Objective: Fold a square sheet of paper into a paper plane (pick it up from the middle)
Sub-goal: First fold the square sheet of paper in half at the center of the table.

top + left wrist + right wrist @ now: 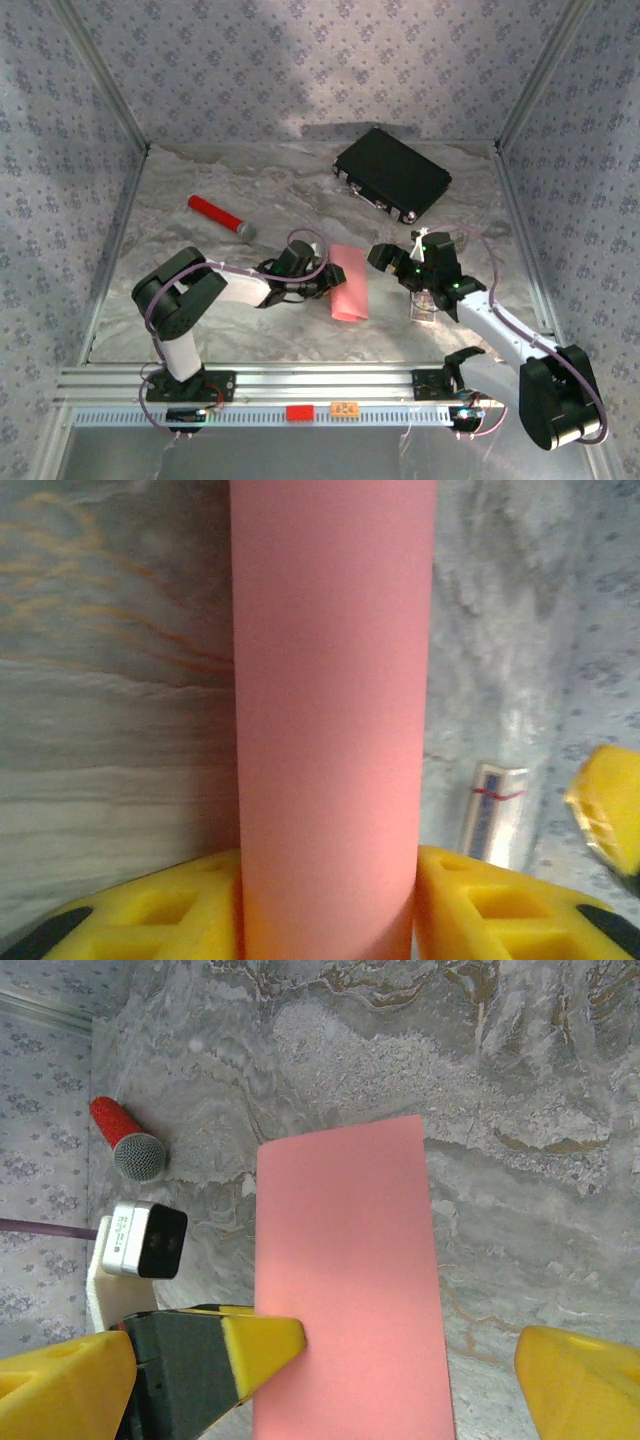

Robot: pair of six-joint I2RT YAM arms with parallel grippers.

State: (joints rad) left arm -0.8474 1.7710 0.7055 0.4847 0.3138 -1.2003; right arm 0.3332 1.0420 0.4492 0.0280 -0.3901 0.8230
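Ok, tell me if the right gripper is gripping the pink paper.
No: the right gripper stands wide open above the pink paper.

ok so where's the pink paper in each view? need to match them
Top external: pink paper at centre frame, curled between the left jaws.
Left wrist: paper as a vertical band mid-frame, between the left jaws.
Right wrist: paper from centre to the bottom edge.
Shared landmark: red cylinder, left of the paper in top external and right wrist.

Free: tabletop [200, 300] at back centre between cylinder [219, 216] and case [392, 172], and along the near edge between the arms. Blocked: centre — left hand [328, 272], paper [348, 285] and right hand [383, 255] crowd together, card [424, 311] near the right hand.
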